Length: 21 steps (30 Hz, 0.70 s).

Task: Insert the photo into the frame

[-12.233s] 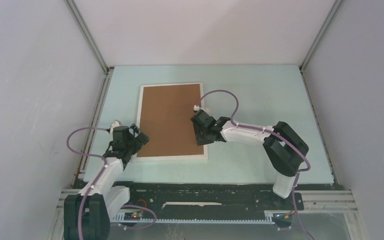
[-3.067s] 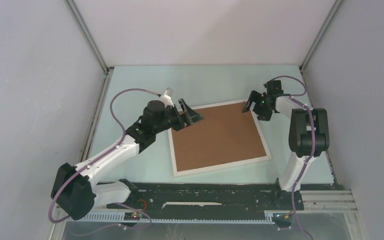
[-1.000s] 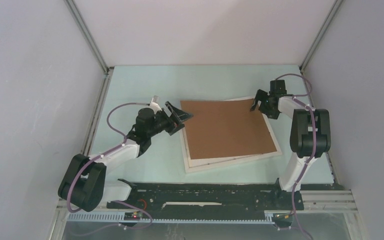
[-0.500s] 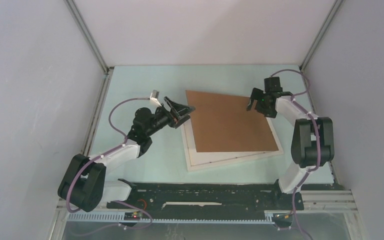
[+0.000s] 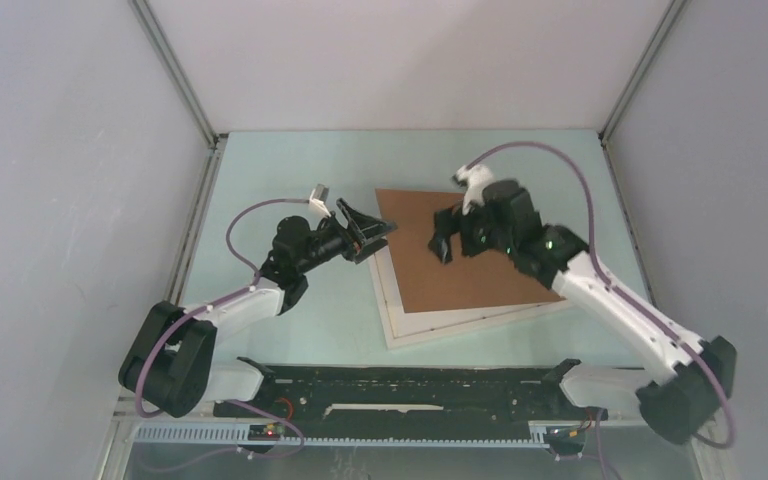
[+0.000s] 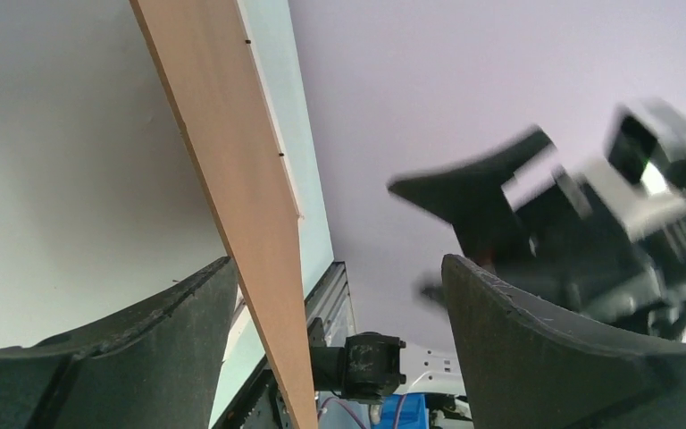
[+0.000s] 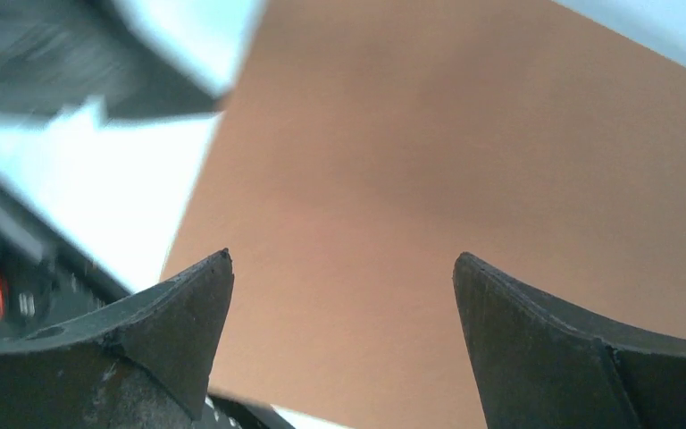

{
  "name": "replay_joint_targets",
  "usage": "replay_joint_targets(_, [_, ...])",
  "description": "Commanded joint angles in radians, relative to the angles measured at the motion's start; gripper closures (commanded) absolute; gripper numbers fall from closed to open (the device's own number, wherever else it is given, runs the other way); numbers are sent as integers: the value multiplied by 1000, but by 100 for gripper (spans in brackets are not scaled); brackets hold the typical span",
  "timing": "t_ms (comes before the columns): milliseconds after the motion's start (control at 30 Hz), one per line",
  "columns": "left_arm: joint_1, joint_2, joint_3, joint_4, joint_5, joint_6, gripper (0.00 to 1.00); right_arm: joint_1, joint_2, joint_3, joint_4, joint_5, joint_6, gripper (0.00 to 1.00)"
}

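Frame: we are seeing the thin white frame (image 5: 397,318) lying flat on the table (image 5: 290,170) beneath the backing board (image 5: 470,265). Its left, near and right rails are showing past the board's edges.
Photo: we are not finding the photo in any view, and we cannot tell whether it is lying under the backing board.
Backing board: it is sitting skewed over the frame, and its left edge appears to be lifting off it.
Left jaws: the left gripper (image 5: 375,238) is working at the board's left edge. Its jaws are standing wide with the thin edge (image 6: 232,161) running between them, nearer one finger and not clamped.
Right jaws: the right gripper (image 5: 442,235) is hovering over the board's far-left part, spread fully and gripping nothing.
Handling, frame: we are judging it stiff, smooth and fragile at the pane, so it is best taken by a rail.
Handling, photo: we are expecting light, limp paper that creases easily, so it is best pinched on its white border.
Handling, board: we are judging it light and stiff, so a pinch at the board's edge should do.
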<state>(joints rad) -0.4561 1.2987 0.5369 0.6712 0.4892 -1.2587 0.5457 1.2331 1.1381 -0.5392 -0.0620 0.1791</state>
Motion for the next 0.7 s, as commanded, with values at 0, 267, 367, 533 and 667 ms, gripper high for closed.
replay_joint_targets(0, [-13, -1, 47, 41, 53, -22, 13, 283, -190, -176, 143, 30, -298, 0])
replay_joint_targets(267, [-15, -12, 42, 39, 43, -30, 12, 671, -366, -443, 340, 242, -651, 0])
replay_joint_targets(367, [-19, -13, 41, 38, 41, -33, 12, 786, -337, -488, 425, 435, -746, 0])
replay_joint_targets(533, [-24, -13, 44, 37, 36, -39, 12, 902, -200, -565, 671, 700, -902, 0])
replay_joint_targets(667, [-27, -20, 41, 34, 30, -39, 12, 942, -89, -576, 820, 829, -1016, 0])
